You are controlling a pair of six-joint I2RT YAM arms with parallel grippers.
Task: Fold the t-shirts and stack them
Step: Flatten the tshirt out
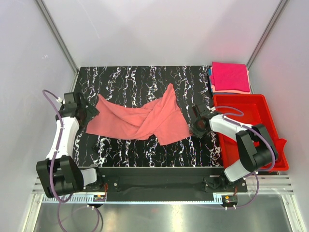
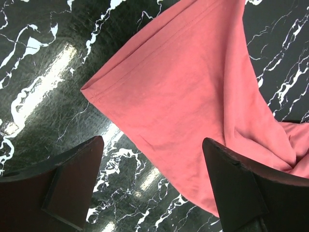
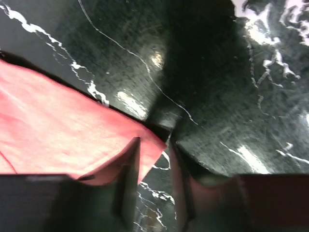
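Observation:
A salmon-pink t-shirt (image 1: 140,118) lies twisted and crumpled across the middle of the black marble table (image 1: 145,77). My left gripper (image 1: 91,113) sits at the shirt's left edge. In the left wrist view it (image 2: 153,141) is wide open and empty, with a hemmed corner of the shirt (image 2: 193,87) just ahead of the fingertips. My right gripper (image 1: 197,126) is at the shirt's right corner. In the right wrist view it (image 3: 155,142) is low over the table, its jaws a narrow gap apart. The shirt's corner (image 3: 72,140) reaches in between the tips. A folded magenta-pink shirt (image 1: 231,76) lies on a stack at the back right.
A rigid red plastic bin (image 1: 263,108) stands along the table's right edge, right beside my right arm. The folded stack sits just behind it, with a salmon layer and a blue edge under the magenta one. White walls enclose the table.

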